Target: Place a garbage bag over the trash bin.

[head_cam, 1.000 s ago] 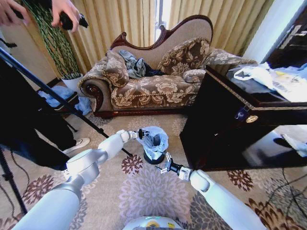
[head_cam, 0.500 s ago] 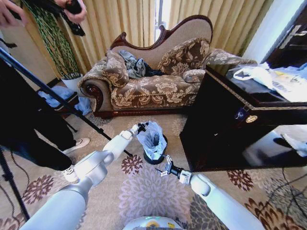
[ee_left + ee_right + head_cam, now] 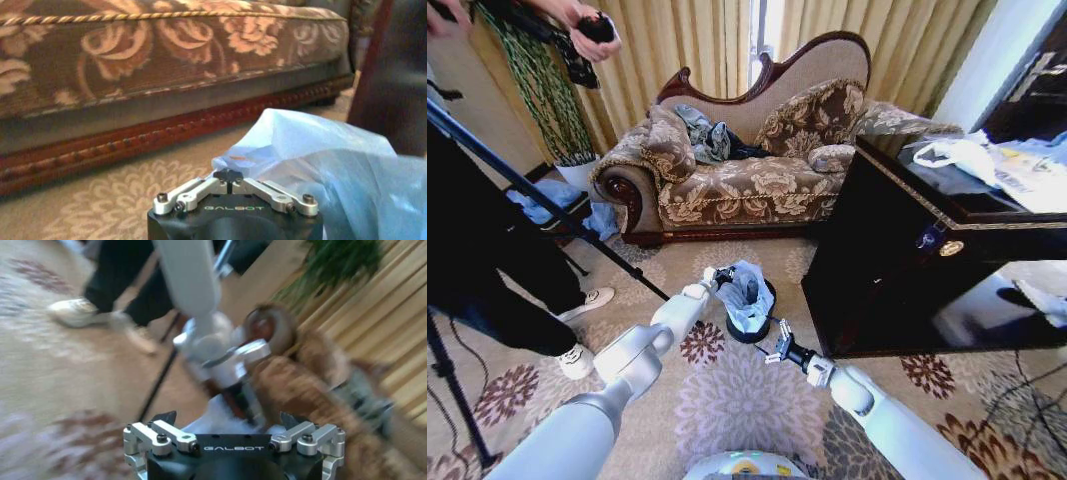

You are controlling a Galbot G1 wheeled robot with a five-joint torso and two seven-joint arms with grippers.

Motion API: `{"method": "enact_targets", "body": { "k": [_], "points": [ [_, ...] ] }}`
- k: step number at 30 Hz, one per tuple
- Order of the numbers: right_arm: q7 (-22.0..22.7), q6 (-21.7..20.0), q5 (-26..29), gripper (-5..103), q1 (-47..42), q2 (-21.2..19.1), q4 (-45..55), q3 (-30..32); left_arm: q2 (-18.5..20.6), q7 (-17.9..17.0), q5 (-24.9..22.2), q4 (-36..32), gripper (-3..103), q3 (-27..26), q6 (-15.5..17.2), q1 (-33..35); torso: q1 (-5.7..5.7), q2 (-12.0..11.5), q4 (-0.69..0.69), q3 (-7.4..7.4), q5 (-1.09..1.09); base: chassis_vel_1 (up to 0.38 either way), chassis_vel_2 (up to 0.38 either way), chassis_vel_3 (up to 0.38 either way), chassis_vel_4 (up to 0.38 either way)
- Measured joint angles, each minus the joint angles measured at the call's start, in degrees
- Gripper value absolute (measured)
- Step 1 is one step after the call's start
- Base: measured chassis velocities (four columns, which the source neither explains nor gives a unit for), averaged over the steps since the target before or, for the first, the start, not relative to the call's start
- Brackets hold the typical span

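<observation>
Fingers on the left gripper [image 3: 229, 176] are pressed together at their tips, pinching the edge of the garbage bag [image 3: 320, 165], which billows pale blue at the lower right of the left wrist view; fingers on the right gripper [image 3: 228, 421] are spread wide with nothing between them.

Across the upper middle of the head view stands the floral sofa [image 3: 747, 170], with clothes heaped on its seat. At the right side of the frame is a dark glossy cabinet [image 3: 927, 270], white bags and paper lying on its top. A patterned carpet [image 3: 727, 400] covers the floor in the lower half.

From the lower left, the left arm reaches up to the centre of the frame, where the left gripper [image 3: 721, 275] meets the upper left edge of the garbage bag [image 3: 747, 292]. The bag sits in and over the trash bin [image 3: 749, 332], whose black base shows beneath the plastic, just below the sofa's front.

From the lower right comes the right arm, with the right gripper [image 3: 779, 347] just beside the bin's lower right, apart from the bag.
</observation>
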Motion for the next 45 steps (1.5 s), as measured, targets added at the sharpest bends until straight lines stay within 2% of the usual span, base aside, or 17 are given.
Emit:
{"method": "enact_targets", "body": {
  "k": [1, 8, 11, 12, 15, 17, 19, 21, 22, 23, 25, 26, 30, 32, 37, 40, 45],
  "points": [
    [1.0, 0.6, -1.2, 100, 1.4, 0.7, -0.8, -0.3, -0.1, -0.1, -0.5, 0.0, 2, -0.9, 0.5, 0.0, 0.00, 0.0, 0.00, 0.00, 0.00, 0.000, 0.000, 0.000, 0.000],
    [2.1, 1.9, -2.9, 100, 11.5, 3.6, -6.3, -4.2, 0.0, -0.5, -3.2, 0.1, 10, -4.8, 3.1, -0.5, 0.01, 0.0, 0.02, 0.00, 0.02, 0.000, 0.000, 0.000, 0.000],
    [2.5, 1.2, -2.3, 100, 15.4, 4.8, -7.5, -6.5, -0.4, -1.9, -5.9, -0.1, 26, -8.3, 6.1, 0.2, 0.01, 0.0, 0.03, 0.00, -0.01, 0.000, 0.000, 0.000, 0.000],
    [2.5, 1.2, -2.3, 100, 15.4, 4.8, -7.5, -6.5, -0.4, -1.9, -5.9, -0.1, 26, -8.3, 6.1, 0.2, 0.01, 0.0, 0.03, 0.00, -0.01, 0.000, 0.000, 0.000, 0.000],
    [3.3, 1.2, -2.5, 100, 16.4, 6.0, -9.0, -7.1, -0.8, -2.1, -8.0, -0.3, 37, -10.3, 7.5, 0.6, 0.01, 0.0, 0.00, 0.00, -0.01, 0.000, 0.000, 0.000, 0.000],
    [4.7, 1.6, -3.3, 100, 17.6, 8.1, -11.8, -7.2, -0.8, -1.9, -9.7, -0.7, 42, -11.4, 8.4, 0.7, 0.01, 0.0, -0.01, 0.00, -0.01, 0.000, 0.000, 0.000, 0.000],
    [6.1, 2.6, -5.7, 100, 19.2, 11.1, -15.8, -6.5, -0.8, -1.6, -10.8, -0.7, 53, -12.2, 9.1, 0.7, 0.01, 0.0, 0.00, 0.00, 0.00, 0.000, 0.000, 0.000, 0.000],
    [6.3, 2.9, -6.5, 100, 19.6, 11.9, -16.9, -6.3, -0.8, -1.5, -11.0, -0.7, 53, -12.4, 9.4, 0.7, 0.01, 0.0, 0.01, 0.00, 0.00, 0.000, 0.000, 0.000, 0.000],
    [6.8, 3.6, -8.3, 100, 20.7, 13.8, -19.6, -5.8, -0.7, -1.0, -11.5, -0.7, 64, -12.9, 9.9, 0.7, 0.01, 0.0, 0.01, 0.00, -0.02, 0.000, 0.000, 0.000, 0.000],
    [7.4, 3.8, -9.7, 100, 22.1, 15.7, -22.5, -5.7, -0.5, -0.6, -11.9, -0.7, 64, -13.5, 10.5, 0.7, 0.01, 0.0, 0.02, 0.00, 0.00, 0.000, 0.000, 0.000, 0.000],
    [8.7, 3.8, -12.8, 100, 24.1, 18.6, -27.0, -5.1, -0.1, 0.2, -12.5, -0.8, 75, -14.4, 11.2, 0.9, 0.01, 0.0, 0.01, 0.01, 0.00, 0.000, 0.000, 0.000, 0.000],
    [8.7, 3.8, -12.8, 100, 24.1, 18.6, -27.0, -5.1, -0.1, 0.2, -12.5, -0.8, 75, -14.4, 11.2, 0.9, 0.01, 0.0, 0.01, 0.01, 0.00, 0.000, 0.000, 0.000, 0.000],
    [11.7, 3.6, -18.9, 100, 27.5, 24.2, -35.7, -3.9, 0.6, 1.1, -12.9, -1.7, 91, -15.3, 11.4, 1.8, 0.00, 0.0, 0.02, 0.01, 0.00, 0.000, 0.000, 0.000, 0.000],
    [12.7, 1.7, -22.4, 100, 28.4, 26.2, -38.4, -3.3, 1.0, 1.3, -13.3, -2.5, 99, -15.3, 11.5, 2.5, 0.00, 0.0, 0.03, 0.01, -0.02, 0.000, 0.000, 0.000, 0.000],
    [14.4, -1.5, -27.2, 100, 29.0, 28.1, -41.0, -2.2, 1.1, 1.3, -13.9, -3.4, 100, -15.8, 11.4, 3.4, 0.00, 0.0, 0.00, 0.01, 0.00, 0.000, 0.000, 0.000, 0.000],
    [15.0, -1.9, -27.9, 103, 29.3, 28.1, -42.2, -1.9, 1.3, 1.3, -14.0, -3.7, 100, -15.9, 11.4, 3.6, 0.00, 0.0, 0.00, 0.01, -0.01, 0.000, 0.000, 0.000, 0.000],
    [17.9, -2.8, -26.5, 99, 30.4, 28.8, -46.5, 0.0, 2.3, 1.1, -14.9, -4.8, 100, -16.1, 11.4, 4.1, 0.00, 0.0, 0.00, 0.01, 0.00, 0.000, 0.000, 0.000, 0.000]
  ]
}}
